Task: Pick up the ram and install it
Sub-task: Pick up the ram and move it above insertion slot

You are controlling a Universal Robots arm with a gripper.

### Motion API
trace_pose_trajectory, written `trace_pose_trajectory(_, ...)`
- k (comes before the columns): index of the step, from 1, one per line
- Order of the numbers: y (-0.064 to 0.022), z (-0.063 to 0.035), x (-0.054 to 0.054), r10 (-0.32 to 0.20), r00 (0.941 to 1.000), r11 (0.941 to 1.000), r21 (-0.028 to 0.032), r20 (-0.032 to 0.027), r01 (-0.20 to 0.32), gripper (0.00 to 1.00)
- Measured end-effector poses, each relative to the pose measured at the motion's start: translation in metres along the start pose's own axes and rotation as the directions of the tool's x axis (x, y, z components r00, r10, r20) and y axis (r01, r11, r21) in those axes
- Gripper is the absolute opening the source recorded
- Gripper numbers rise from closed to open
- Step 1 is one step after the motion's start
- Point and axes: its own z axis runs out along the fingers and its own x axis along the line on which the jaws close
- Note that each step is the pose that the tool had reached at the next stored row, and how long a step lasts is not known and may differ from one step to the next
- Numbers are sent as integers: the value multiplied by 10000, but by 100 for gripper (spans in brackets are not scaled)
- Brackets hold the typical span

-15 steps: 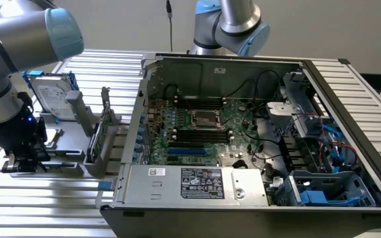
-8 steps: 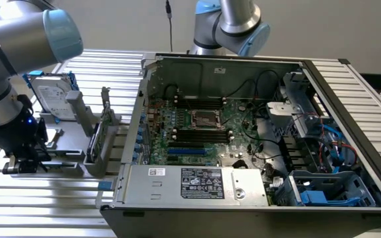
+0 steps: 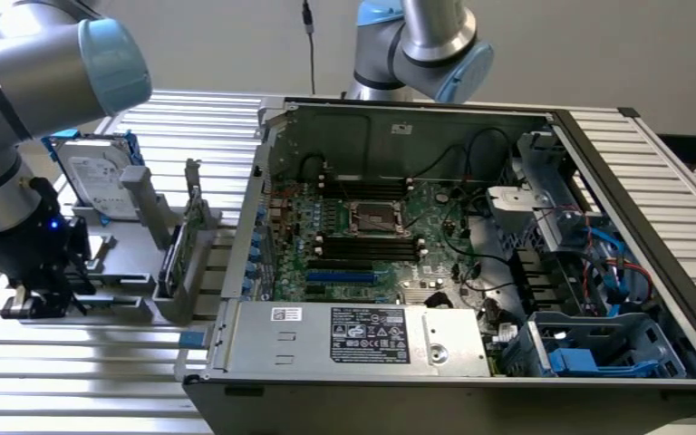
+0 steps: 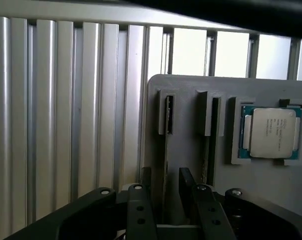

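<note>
Entry: hand (image 4: pixel 165 179), released, its two fingers (image 4: pixel 146 181) standing apart. Between them we noted the ram (image 4: pixel 165 145), a thin stick seen edge-on, upright in a slot of the grey holder (image 4: pixel 190 90); we could not tell whether either finger touched it. Just beside the hand was a second slot (image 4: pixel 209 125). Further to that side a processor chip (image 4: pixel 270 131) lay flat in its recess. Under the holder ran the slatted metal surface (image 4: pixel 51 125). In the exterior view the hand (image 3: pixel 36 304) hung low over the holder, and the open computer case (image 3: pixel 372 136) stood well apart from it.
</note>
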Motion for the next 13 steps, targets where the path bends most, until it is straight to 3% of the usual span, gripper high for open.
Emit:
trace_pose_trajectory(7,0,9,2,512,9987,9987,16,57,-512,36)
trace_pose_trajectory(9,0,10,3,565,9984,9984,16,81,-565,28)
trace_pose_trajectory(11,0,10,3,586,9982,9983,17,114,-587,28)
trace_pose_trajectory(12,0,11,3,597,9981,9982,17,130,-597,21)
trace_pose_trajectory(13,0,11,3,605,9981,9982,16,144,-605,21)
